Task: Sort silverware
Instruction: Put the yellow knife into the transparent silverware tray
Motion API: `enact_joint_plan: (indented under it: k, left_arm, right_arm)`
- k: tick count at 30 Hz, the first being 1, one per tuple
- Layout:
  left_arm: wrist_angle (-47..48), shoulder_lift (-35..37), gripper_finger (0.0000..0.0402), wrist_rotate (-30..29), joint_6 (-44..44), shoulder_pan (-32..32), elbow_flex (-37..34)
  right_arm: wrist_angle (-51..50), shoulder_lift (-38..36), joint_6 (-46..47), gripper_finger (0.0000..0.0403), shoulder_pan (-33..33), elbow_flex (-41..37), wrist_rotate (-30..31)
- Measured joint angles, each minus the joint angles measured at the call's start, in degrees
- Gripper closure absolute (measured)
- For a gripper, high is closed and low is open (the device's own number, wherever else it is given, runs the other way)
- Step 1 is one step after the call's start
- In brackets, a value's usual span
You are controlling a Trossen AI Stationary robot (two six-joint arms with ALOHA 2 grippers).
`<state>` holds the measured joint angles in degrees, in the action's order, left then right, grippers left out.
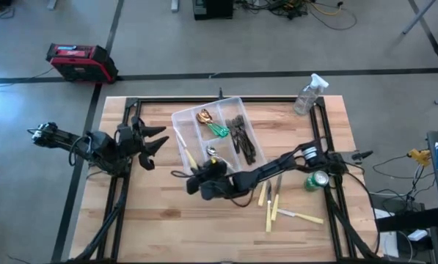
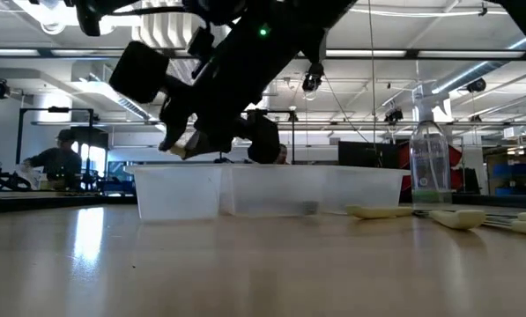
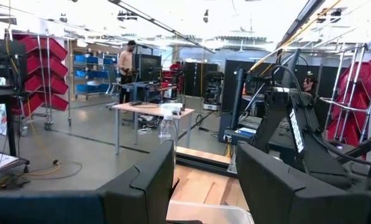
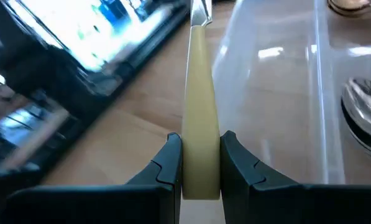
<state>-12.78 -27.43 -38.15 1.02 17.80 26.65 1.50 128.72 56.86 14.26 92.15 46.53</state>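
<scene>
A clear divided tray (image 1: 180, 117) at the table's middle holds gold spoons (image 1: 204, 117), green-handled pieces (image 1: 219, 130), dark forks (image 1: 242, 136) and a silver spoon (image 1: 211, 152). My right gripper (image 1: 202, 173) reaches in from the right to the tray's near left corner, shut on a cream-handled knife (image 1: 189, 156). In the low view the gripper (image 2: 188, 145) hangs above the tray's (image 2: 179, 189) left end. My left gripper (image 1: 158, 141) stands open and raised at the table's left, left of the tray. Other cream-handled knives (image 1: 270, 213) lie flat on the table at the near right. My right gripper pinches the knife's cream handle (image 4: 201, 155) near its butt end between its two fingers (image 4: 168, 158). The knife runs on along the fingers, blade end (image 4: 201, 12) pointing away from the gripper. It is lifted clear above the tray's left edge, slanting slightly down.
A green can (image 1: 315, 180) stands by the right arm, and a clear spray bottle (image 1: 309, 94) is at the far right corner. Black frame rails run along the table's left and right sides. Bare wood lies near the front edge.
</scene>
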Motion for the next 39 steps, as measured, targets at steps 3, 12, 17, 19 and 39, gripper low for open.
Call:
enact_joint_plan:
  k: [3,12,17,19,39]
  left_arm:
    - [0.34,0.06,0.0244,-0.03,-0.27,0.0,0.0]
    - [0.86,0.01,0.0244,-0.07,-1.05,0.0,-0.04]
    - [2.47,0.46,0.0244,0.0,-2.22,0.0,-0.07]
    - [4.52,0.93,0.0244,0.01,-3.4,0.0,-0.07]
    - [11.26,-5.6,0.0244,6.16,-9.25,0.02,-0.15]
  right_arm:
    - [-8.68,2.23,1.67,0.0353,-0.21,4.52,0.63]
    - [-19.86,6.22,-1.14,0.0254,-1.05,13.59,-5.01]
    - [-22.89,5.49,-7.82,0.0223,-0.48,14.93,-5.11]
    - [-26.46,3.98,-11.2,0.0218,0.08,15.57,-4.95]
    - [-53.41,-17.43,7.62,0.025,16.38,-5.92,-9.23]
